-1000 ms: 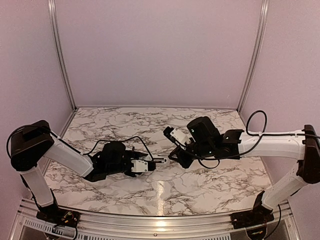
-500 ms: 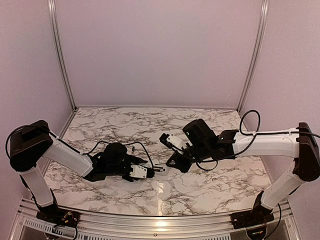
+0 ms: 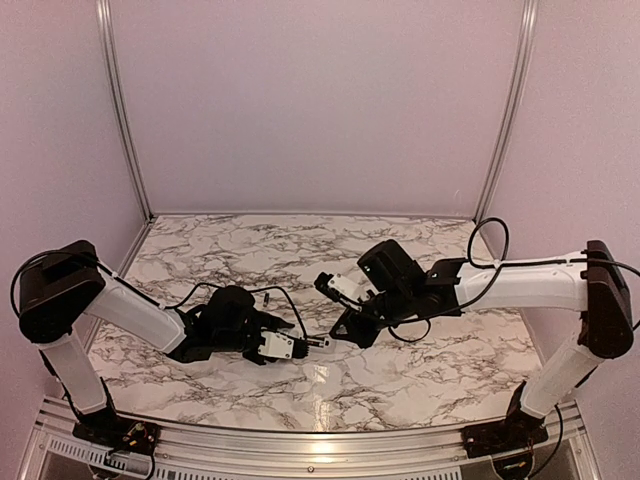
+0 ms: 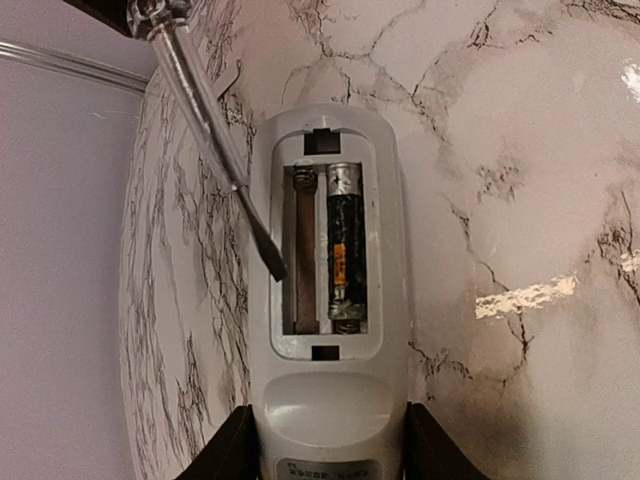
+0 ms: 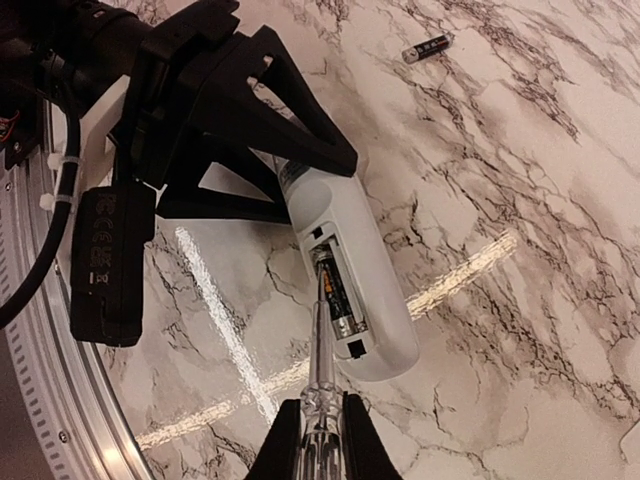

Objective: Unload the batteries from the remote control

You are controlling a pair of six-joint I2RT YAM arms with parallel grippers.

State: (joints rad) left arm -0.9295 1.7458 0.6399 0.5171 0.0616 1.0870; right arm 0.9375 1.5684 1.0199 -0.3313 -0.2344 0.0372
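Because its fingers close from both sides on the clear handle of the screwdriver (image 5: pixel 317 372), the right end effector (image 5: pixel 318 445) has this tool firmly in its grip, and the blade points into the open back of the remote control (image 4: pixel 386 285). The tip is at the side of the empty slot (image 4: pixel 303 258), just beside the seated battery (image 4: pixel 345 250); I cannot tell if it touches the battery. The left end effector (image 4: pixel 332 442) is closed on the lower end of the remote control, one finger on each long edge, and holds it low above the tabletop (image 4: pixel 520 150) with the open compartment facing up. One loose battery (image 5: pixel 427 46) lies on the tabletop, well apart from the remote control, beyond the end which the left end effector holds.

I judge that the task is about half done: one cell is out, one is in its slot. The step in hand is to pry out this second cell. The next move calls for the blade to go under or against one end of the seated battery and lever it up, while the left grip keeps the remote control steady. A slip of the blade could push the remote control out of the fingers.
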